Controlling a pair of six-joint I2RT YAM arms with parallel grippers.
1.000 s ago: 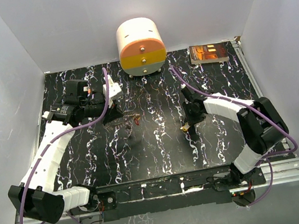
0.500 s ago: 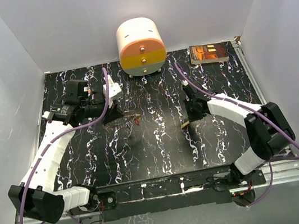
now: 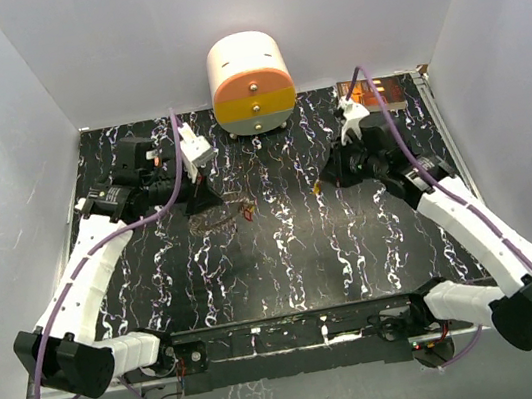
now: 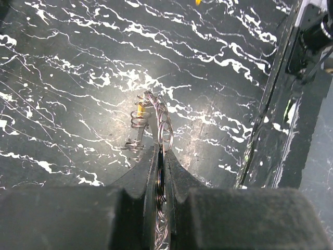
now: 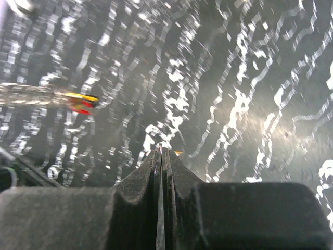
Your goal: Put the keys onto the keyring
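We see a black table [image 3: 295, 256] veined all over with white, marble-like streaks. At the middle of its far edge stands a rounded cabinet [image 3: 250, 86], white on top, with an orange and yellow front and small feet. In the far right corner lies a flat brown-and-orange box [image 3: 393, 93], well apart from the cabinet.

The table [image 3: 285, 257] was seen to be black, veined with white marbling. The keyring [image 4: 165, 130] was shown silvery-grey. Yellow and red heads were noted on the keys [image 5: 82, 102], orange on a further key [image 3: 317, 188]. The drum [image 3: 250, 86] was coloured cream, orange and yellow.
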